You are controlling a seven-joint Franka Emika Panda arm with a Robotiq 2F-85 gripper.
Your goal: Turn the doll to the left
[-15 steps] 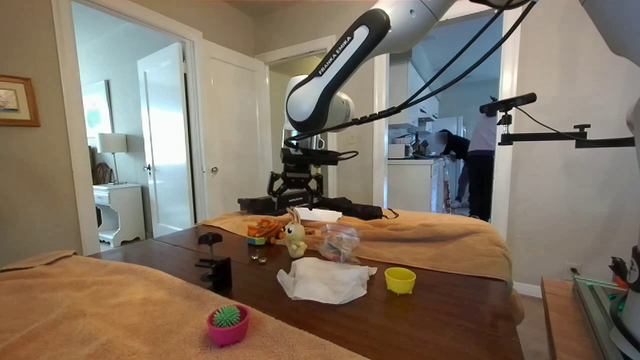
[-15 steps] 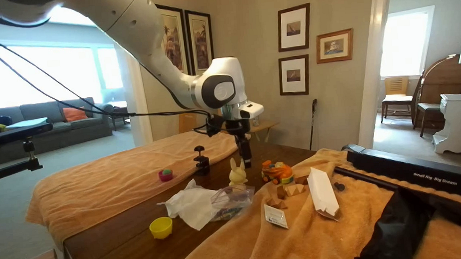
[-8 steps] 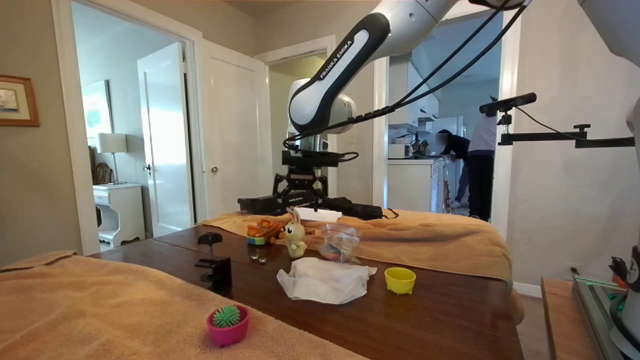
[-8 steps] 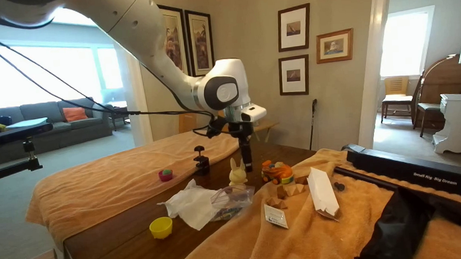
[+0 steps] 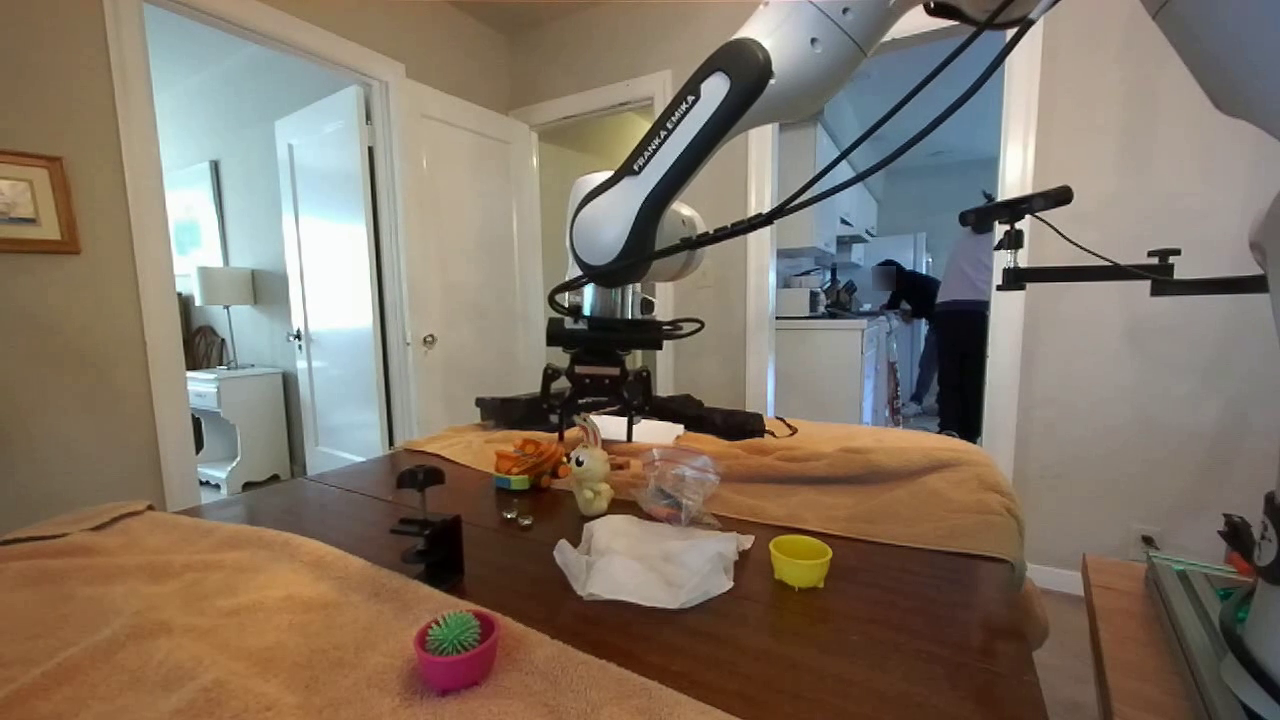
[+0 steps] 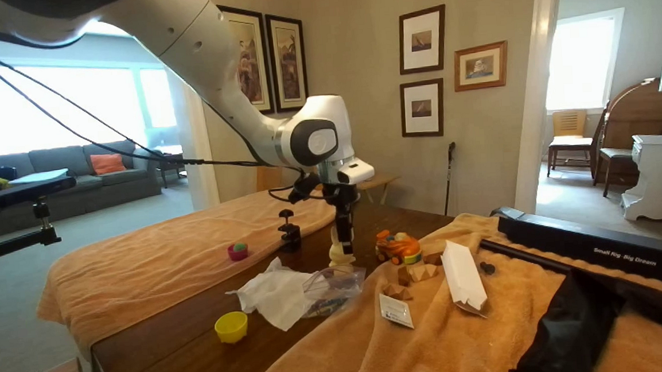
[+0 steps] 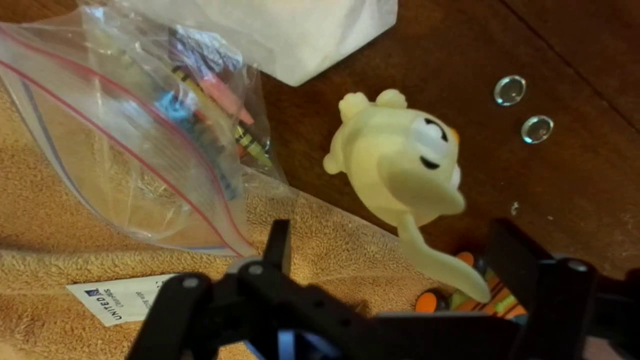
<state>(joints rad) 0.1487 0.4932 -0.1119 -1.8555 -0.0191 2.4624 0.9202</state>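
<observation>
Holds the Robotiq gripper (image 5: 596, 436) with fingers spread apart near the rabbit doll (image 7: 392, 165), upright on the wooden table (image 5: 890, 640); in the wrist view, shows doll at gripper's twelve o'clock, glass gems (image 7: 509, 90) at doll's two.

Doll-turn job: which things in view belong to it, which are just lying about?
Job: rabbit doll; gripper, open.
Lying about: yellow cup; pink cup; green spiky ball; clear bag; white sheet; black clamp; orange toy vehicle; clear beads; white box.

The arm (image 5: 668, 135) reads "FRANKA EMIKA"—the black box (image 6: 584, 244), "Small Rig-Big Dream"—the packet (image 7: 122, 300), "UNITED".
</observation>
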